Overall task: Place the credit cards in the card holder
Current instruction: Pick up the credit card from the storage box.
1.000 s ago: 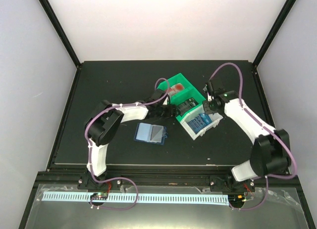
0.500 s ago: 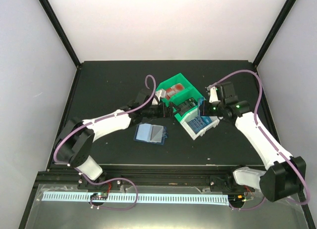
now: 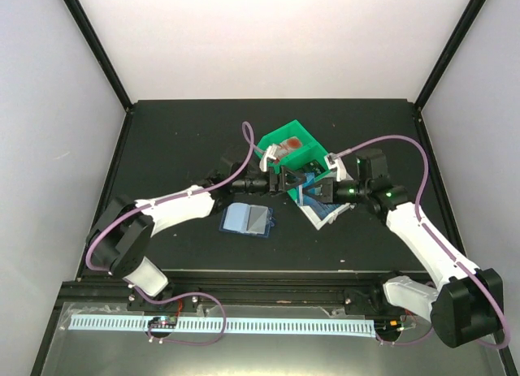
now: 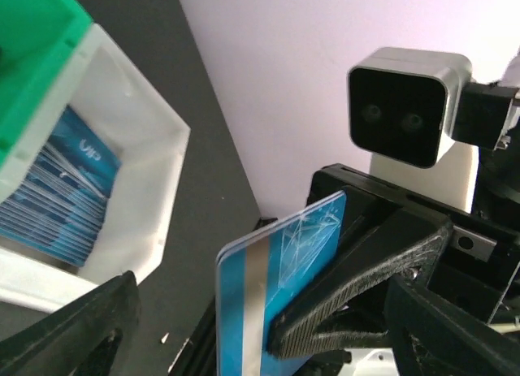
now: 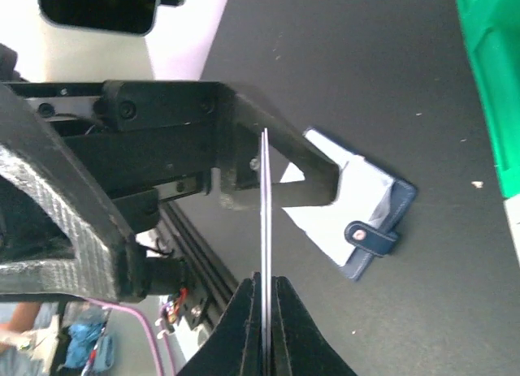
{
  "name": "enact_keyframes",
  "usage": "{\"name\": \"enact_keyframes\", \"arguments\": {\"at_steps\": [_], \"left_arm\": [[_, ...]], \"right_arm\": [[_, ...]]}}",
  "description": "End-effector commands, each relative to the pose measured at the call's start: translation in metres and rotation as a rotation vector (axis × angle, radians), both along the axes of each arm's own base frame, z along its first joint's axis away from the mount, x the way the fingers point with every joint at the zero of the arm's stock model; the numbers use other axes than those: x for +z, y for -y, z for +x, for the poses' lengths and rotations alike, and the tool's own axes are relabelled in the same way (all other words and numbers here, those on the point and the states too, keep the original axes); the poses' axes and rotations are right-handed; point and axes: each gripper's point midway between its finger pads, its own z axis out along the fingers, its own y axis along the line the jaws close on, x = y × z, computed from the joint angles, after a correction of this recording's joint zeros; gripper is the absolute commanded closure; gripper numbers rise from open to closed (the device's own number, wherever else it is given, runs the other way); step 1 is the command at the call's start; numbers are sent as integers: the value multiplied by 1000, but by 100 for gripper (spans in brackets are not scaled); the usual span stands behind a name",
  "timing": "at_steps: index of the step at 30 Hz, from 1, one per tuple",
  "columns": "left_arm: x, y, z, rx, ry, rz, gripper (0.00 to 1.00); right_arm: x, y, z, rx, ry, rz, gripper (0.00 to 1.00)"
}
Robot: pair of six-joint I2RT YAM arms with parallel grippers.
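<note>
Farthest left of what matters, the card holder (image 3: 248, 219) lies open on the table (image 3: 162, 149), its pale pockets facing up, apart from both my claws and with nothing holding it down.

Just right of it and higher, my left claw (image 3: 283, 181) is spread wide. Its two fingers stand to either side of a blue card (image 4: 280, 283) and neither touches it.

My right claw (image 5: 265, 299) has that card pinched tight by one end. From the right wrist I see it edge-on, standing between my left fingers. This looks like a hand-over in mid-air that is not yet made.

Right again, the white bin (image 4: 154, 189) holds the rest of the cards (image 4: 61, 197) in a stack, beside the green bin (image 3: 294, 140).

The risks I see:
- If my right claw lets go before my left has closed, the card drops to the table or back into the bin.
- If my left closes near a corner, the thin, slick plastic can swivel or squirt out.
- My claws are crowded together, so a small drift could knock finger against finger.
- Later, the loose holder may slide when I push a card in.
</note>
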Motion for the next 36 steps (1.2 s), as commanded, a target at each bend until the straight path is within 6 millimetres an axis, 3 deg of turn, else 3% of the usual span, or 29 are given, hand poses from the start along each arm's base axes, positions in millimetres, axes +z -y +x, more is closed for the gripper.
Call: {"name": "enact_keyframes", "arguments": {"at_steps": [1,7,14,19,27,36], "left_arm": [[24,17,-10,-105,-15,-115,22],[18,15,-21,-135,-40,-130,55],[41,8,-25,-139,-17,-197,95],[51,-1,-23,-124,-5,-217,98],[63,-7,-29,-146,23,-246,97],[96,-15,-50,-231,145,-337,99]], "right_arm": [[27,-13,-11,100,50,136,95],[44,-16,-14,117,72,189,92],[62,-21,-18,157,75,265,91],[75,-19,-21,164,78,311,78],[97,-14,-23,133,110,363,78],[115,-8,0,2,159,372,74]]}}
